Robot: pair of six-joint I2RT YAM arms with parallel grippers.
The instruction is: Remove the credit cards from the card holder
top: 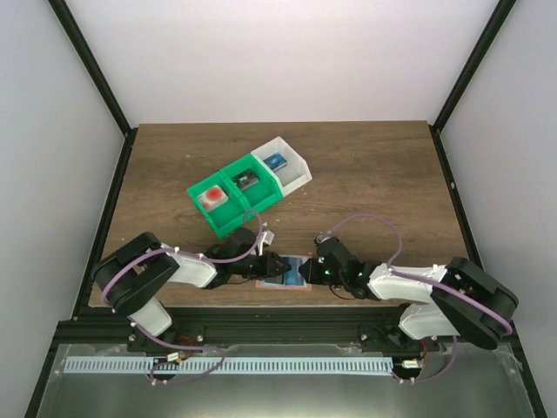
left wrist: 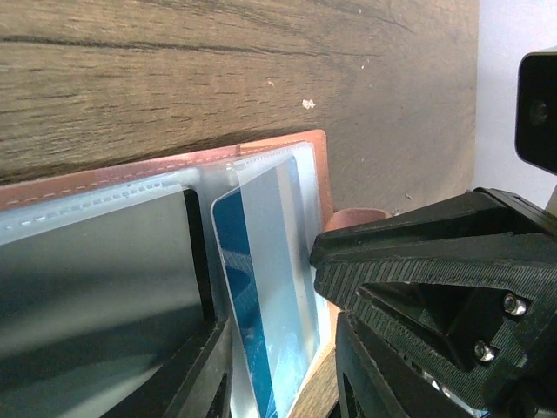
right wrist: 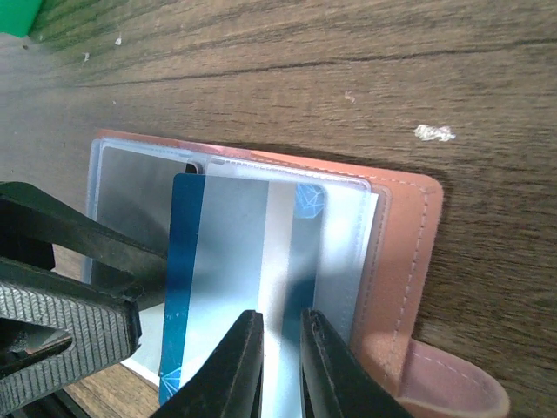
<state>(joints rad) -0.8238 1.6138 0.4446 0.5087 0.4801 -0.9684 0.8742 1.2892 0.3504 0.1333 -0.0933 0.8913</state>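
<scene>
- Currently the blue card (right wrist: pixel 235 261), blue-edged with a grey stripe, is sticking part-way out of its plastic sleeve (right wrist: pixel 348 252). One end is sitting in the pocket and the other is jutting out over the holder's middle.
- A grey card (right wrist: pixel 130 196) is lying fully tucked in the neighbouring pocket.
- Both are sitting in the card holder (right wrist: pixel 409 261), which is lying open and flat on the tabletop (right wrist: pixel 305 78). It is resting near the near edge, between the two arms and well apart from the green-and-white bin (top: pixel 248 185).
- The right end effector (right wrist: pixel 281 326) is pressing on the blue card's sleeved part, its fingers standing close together with the card's pale stripe showing between them.
- The left end effector (left wrist: pixel 283 366) is reaching in from the opposite side, its fingers standing part-way apart at the sleeve's edge. Whether they are pressing or clamping anything, I cannot tell.
- Judging by this, the blue card's extraction is under way and not yet finished, and the grey card is waiting its turn.
- The next move is calling for a straight pull along the pocket's length while the holder is being pinned down. Otherwise the light holder is likely to be dragged along with the card.
</scene>
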